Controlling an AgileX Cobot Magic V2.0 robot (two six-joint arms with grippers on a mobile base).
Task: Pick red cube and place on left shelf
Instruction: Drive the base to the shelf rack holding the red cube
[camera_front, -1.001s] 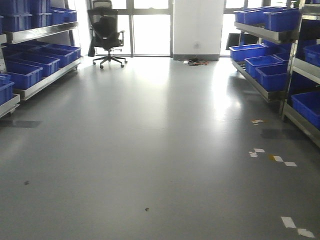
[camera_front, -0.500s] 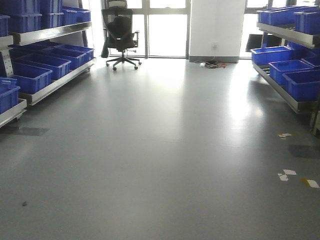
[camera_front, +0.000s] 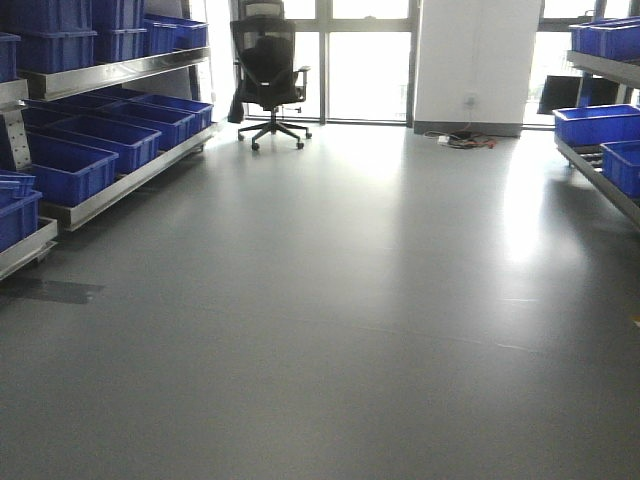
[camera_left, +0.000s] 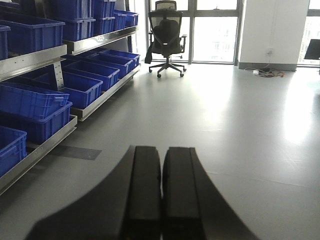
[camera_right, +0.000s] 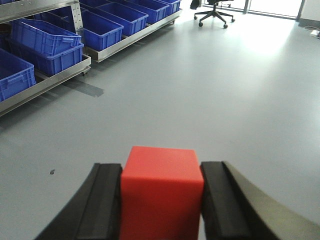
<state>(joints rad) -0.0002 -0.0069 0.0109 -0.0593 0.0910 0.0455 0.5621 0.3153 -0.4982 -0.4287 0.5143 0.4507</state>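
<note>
Left shelf (camera_front: 110, 72) lines room's left side, blue crates (camera_front: 70, 165) on its tiers; office chair (camera_front: 268, 70) at far end. Left pincer (camera_left: 161, 150) fingers together, empty. Right pincer (camera_right: 161, 167) clamped on red cube (camera_right: 160, 200), over floor (camera_right: 210, 90), well apart from shelf.

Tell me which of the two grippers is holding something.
The right gripper: its jaws clamp the red cube from both sides. The left gripper has its jaws pressed together with nothing between them.
</note>
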